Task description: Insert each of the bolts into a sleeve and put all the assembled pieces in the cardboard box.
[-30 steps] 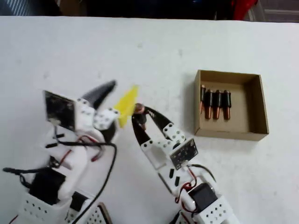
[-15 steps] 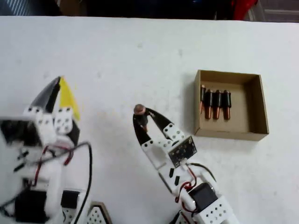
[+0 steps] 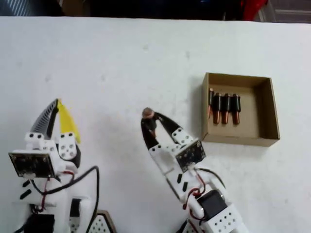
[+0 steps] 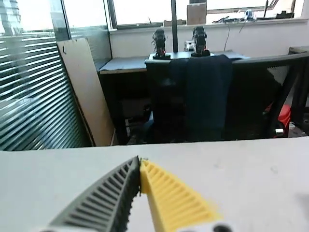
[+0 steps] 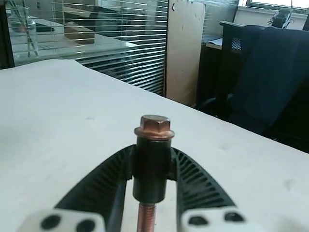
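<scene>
A white table [image 3: 146, 58] carries everything. At its near edge stand the two arms, side by side and well apart. The cardboard box [image 3: 273, 110] sits open on the right half of the table, near the right gripper [image 3: 148, 118], with bare tabletop between them. Beyond the far edge of the table, the left wrist view shows a dark chair [image 4: 217, 96] and window blinds [image 4: 34, 87].

The left gripper [image 3: 58, 102] hovers over the left half of the table. Its grey and yellow fingers are pressed together at the tips, with nothing between them.

Four assembled pieces [image 3: 223, 108] lie side by side in the left part of the box, parallel to each other, with their copper ends toward the near wall.

The right gripper's black fingers are clamped narrowly on the black sleeve [image 5: 151, 169]. The copper bolt [image 5: 154, 126] runs through the sleeve. Its long axis stands upright, across the fingers: the flanged head sits on top, above the fingertips, and the threaded end points down toward the table.
</scene>
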Robot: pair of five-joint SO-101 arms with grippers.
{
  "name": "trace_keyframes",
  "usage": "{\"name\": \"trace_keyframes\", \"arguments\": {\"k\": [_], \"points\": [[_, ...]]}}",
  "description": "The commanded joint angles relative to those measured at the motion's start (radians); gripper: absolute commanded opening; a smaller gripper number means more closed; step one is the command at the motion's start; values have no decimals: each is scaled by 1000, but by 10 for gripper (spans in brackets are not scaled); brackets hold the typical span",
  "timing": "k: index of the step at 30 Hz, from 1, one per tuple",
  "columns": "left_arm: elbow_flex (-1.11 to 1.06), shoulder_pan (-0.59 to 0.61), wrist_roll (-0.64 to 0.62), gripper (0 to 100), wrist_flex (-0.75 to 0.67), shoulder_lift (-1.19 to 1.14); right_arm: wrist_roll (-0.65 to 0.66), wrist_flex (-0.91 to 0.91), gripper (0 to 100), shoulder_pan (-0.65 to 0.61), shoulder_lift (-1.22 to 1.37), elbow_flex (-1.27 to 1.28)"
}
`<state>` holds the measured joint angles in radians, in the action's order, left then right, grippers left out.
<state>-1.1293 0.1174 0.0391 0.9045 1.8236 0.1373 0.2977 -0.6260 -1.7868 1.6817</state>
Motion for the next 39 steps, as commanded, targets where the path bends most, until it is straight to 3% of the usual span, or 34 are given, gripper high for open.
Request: {"name": "trace_keyframes", "arguments": {"k": [1, 31, 39], "points": [[-2, 30, 12, 23, 48, 5, 11, 1, 17, 22, -12, 9], [-537, 48, 14, 23, 81, 5, 11, 1, 17, 96, -12, 9], [-563, 45, 11, 23, 112, 4, 11, 2, 17, 163, -13, -5]]}}
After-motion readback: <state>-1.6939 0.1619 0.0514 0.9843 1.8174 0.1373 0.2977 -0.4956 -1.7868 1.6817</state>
